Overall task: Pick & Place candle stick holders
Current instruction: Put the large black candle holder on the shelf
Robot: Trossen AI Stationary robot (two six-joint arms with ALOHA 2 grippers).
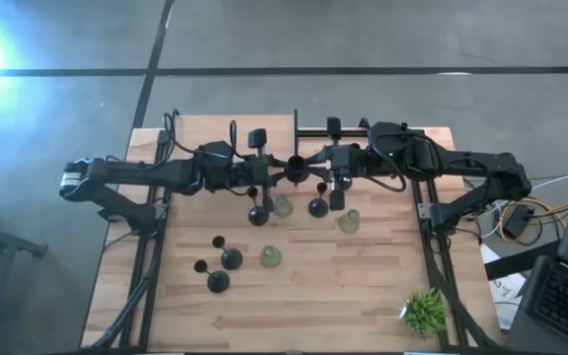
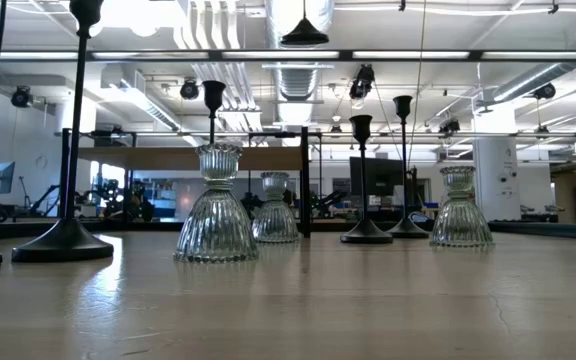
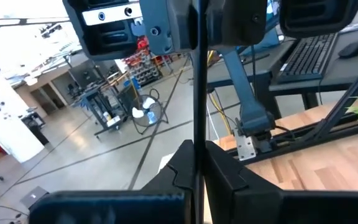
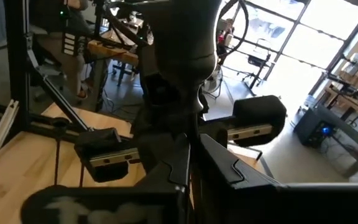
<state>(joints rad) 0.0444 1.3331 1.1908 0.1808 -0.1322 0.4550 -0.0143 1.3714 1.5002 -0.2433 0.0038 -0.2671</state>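
Wooden table (image 1: pixel 363 296) first, front to back. A little potted plant (image 1: pixel 424 311) sits by the front right corner. Next come two tall black holders (image 1: pixel 218 281) and a glass holder (image 1: pixel 270 257) near the middle. Further back are two more glass ones (image 1: pixel 349 222) and three black ones (image 1: pixel 259 215). Beyond all that, both arms meet over the back half of the table.

The left gripper (image 3: pixel 196 168) is pinched tight on the thin stem of a tall black holder (image 3: pixel 197 93). The right gripper (image 4: pixel 191 165) is clamped on the same stem from the other side. So the holder (image 1: pixel 294 166) is up off the wood, caught between the two sets of fingers, roughly over the table's centre line.

This looks like a hand-off, though from above it's hard to say which end of the stem each gripper has. To do it well, only one side should let go, and only once the other's grip is square on the stem. A skinny rod like that will probably pivot if it's pinched off-centre. After that it should go straight down onto bare wood, well apart from the glass ones, which would likely tip if nudged.
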